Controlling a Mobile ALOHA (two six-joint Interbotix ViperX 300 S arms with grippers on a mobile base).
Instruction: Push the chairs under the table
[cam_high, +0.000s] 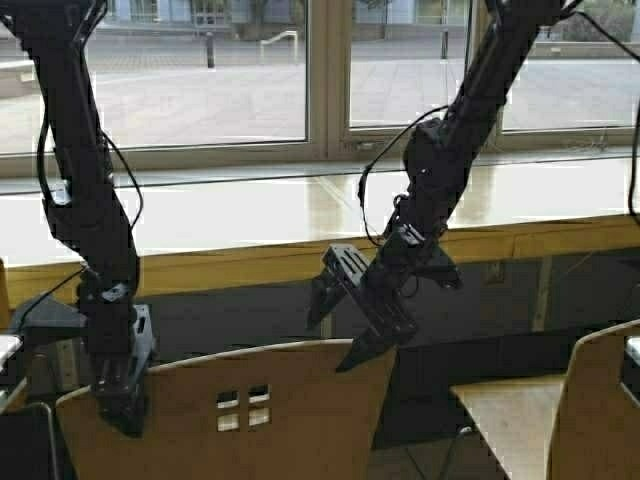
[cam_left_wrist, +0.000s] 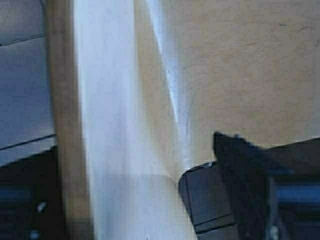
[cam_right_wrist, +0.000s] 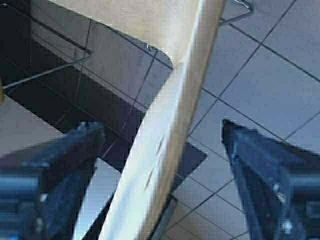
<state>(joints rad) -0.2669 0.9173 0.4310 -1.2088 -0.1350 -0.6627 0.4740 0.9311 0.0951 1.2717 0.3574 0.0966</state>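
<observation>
Both grippers meet the chair (cam_high: 240, 410) backrest's 9-to-3 top edge: right gripper (cam_high: 345, 320) spread astride it, left gripper (cam_high: 120, 390) jaws unreadable; table (cam_high: 300, 262) at 12.

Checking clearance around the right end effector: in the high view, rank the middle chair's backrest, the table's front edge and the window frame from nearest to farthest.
From the right end effector:
1. Middle chair's backrest, straddled by its tips.
2. Table's front edge, just beyond.
3. Window frame, behind the table.
</observation>
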